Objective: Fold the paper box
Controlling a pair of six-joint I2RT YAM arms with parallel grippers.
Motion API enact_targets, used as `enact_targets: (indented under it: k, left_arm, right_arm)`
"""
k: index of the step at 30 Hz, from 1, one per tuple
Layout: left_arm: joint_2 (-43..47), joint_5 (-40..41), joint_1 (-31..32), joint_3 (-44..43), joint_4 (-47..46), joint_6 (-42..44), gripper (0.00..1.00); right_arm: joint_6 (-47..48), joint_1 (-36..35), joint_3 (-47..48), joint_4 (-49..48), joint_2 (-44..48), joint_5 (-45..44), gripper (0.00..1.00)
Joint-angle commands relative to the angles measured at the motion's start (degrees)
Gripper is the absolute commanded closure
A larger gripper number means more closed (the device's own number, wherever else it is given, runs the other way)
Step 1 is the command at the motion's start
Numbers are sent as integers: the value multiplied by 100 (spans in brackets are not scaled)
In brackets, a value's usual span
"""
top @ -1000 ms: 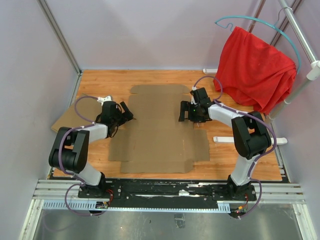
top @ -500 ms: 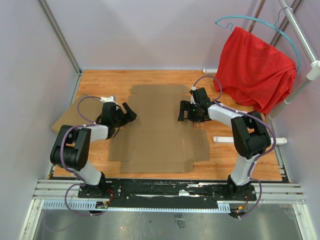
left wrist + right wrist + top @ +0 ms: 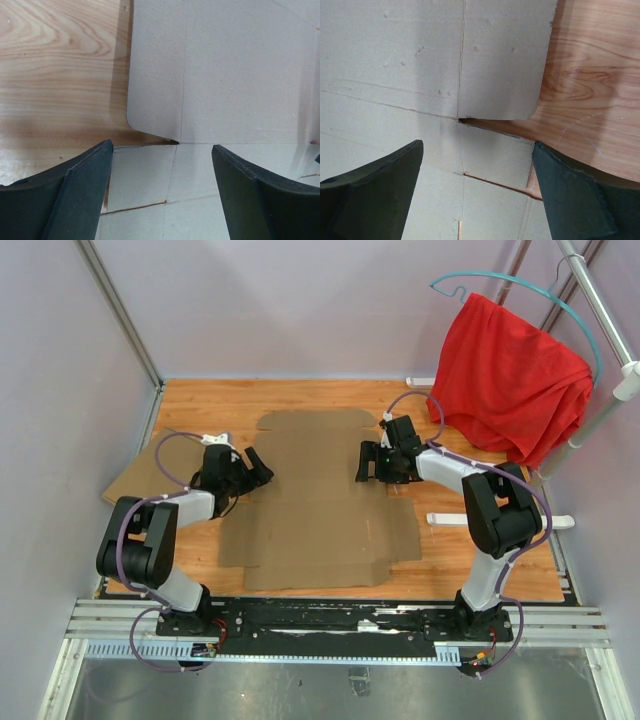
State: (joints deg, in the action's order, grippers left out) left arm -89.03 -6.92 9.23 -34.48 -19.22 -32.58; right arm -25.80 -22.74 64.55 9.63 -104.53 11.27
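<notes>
- Wooden tabletop (image 3: pixel 200 400) under me, warm orange grain, glossy where the light hits it.
- Over on my left, a tan cardboard piece (image 3: pixel 130 480) lies flat at the table's left edge, partly hidden.
- Far right corner: a red cloth (image 3: pixel 510 390) droops in folds from a teal hanger (image 3: pixel 520 282).
- That hanger hooks over a metal rack pole (image 3: pixel 600 305) slanting up out of view.
- A white bar (image 3: pixel 445 520) lies on the wood to my right.
- Pale lilac walls (image 3: pixel 300 300) close in on three sides.
- An aluminium rail (image 3: pixel 330 642) runs along the near edge.
</notes>
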Motion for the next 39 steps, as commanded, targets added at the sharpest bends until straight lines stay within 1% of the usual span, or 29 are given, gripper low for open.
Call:
enact_targets:
  k: [1, 6, 10, 14, 22, 32, 39]
  left_arm:
    - [451, -240, 108, 7, 347, 22, 16]
    - [741, -311, 185, -6, 478, -61, 17]
    - [778, -429, 277, -3, 336, -151, 17]
    - [574, -591, 359, -30, 152, -252, 19]
    - [252, -521, 516, -79, 39, -267, 19]
    - [-45, -442, 514, -11, -43, -240, 20]
    - [-195, -385, 519, 45, -100, -256, 20]
  right_arm:
    - [-104, -79, -184, -70, 56, 252, 10]
    - [-98, -98, -207, -71, 155, 260, 10]
    - [-110, -157, -222, -125, 196, 342, 11]
    - [-102, -249, -181, -106, 245, 352, 11]
    - [10, -494, -16, 153, 452, 134, 12]
    - [20, -764, 162, 295, 582, 73, 12]
    - [39, -1066, 407, 347, 468, 82, 12]
